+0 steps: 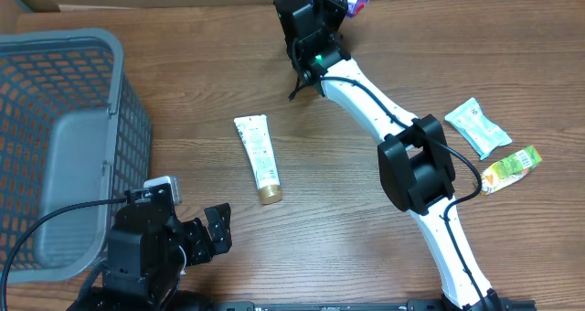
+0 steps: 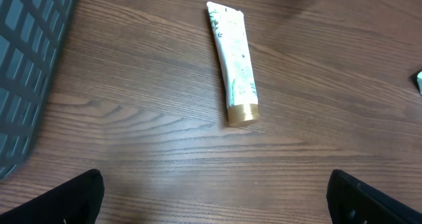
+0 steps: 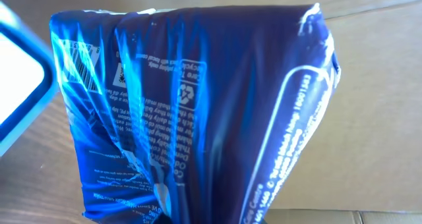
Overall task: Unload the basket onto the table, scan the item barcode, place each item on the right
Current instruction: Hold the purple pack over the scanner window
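The right tool (image 1: pixel 331 2) was clamped on a blue foil pouch (image 3: pixel 198 112), up at the far edge of the desk (image 1: pixel 183 91). The pouch looked light, soft and crinkly. Its glossy film was probably slippery, so a pinch along a sealed edge seemed safest, leaving the barcode (image 3: pixel 82 69) on the printed face uncovered. The left tool (image 1: pixel 212 233) hung with its jaws wide apart, holding nothing, near a tube (image 1: pixel 259 157).
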`<action>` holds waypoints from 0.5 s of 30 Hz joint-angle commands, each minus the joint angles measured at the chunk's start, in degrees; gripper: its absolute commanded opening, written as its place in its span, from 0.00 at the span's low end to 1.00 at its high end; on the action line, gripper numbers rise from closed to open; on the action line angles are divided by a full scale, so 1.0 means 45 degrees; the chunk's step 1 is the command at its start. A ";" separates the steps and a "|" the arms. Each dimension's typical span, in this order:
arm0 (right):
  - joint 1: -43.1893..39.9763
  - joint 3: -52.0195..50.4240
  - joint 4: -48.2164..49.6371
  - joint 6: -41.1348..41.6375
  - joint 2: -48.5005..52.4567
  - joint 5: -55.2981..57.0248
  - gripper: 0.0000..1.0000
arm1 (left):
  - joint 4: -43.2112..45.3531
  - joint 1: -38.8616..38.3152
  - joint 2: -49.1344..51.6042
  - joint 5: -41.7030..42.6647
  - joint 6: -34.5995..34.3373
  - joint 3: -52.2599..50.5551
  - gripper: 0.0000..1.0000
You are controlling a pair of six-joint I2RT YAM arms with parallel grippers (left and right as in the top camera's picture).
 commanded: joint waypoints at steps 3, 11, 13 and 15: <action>-0.0282 -0.0471 0.0471 0.0005 0.0141 0.0185 0.04 | 0.0005 -0.0058 -0.0141 0.0019 -0.0078 -0.0015 1.00; -0.0287 -0.0563 0.1676 -0.0010 0.0146 0.0826 0.04 | 0.0010 -0.0058 -0.0141 0.0024 -0.0078 -0.0015 1.00; -0.0272 -0.0563 0.1671 0.0000 0.0141 0.0899 0.04 | 0.0005 -0.0058 -0.0141 0.0019 -0.0078 -0.0015 1.00; -0.0272 -0.0563 0.1661 0.0005 0.0141 0.1001 0.04 | 0.0010 -0.0058 -0.0141 0.0019 -0.0078 -0.0015 1.00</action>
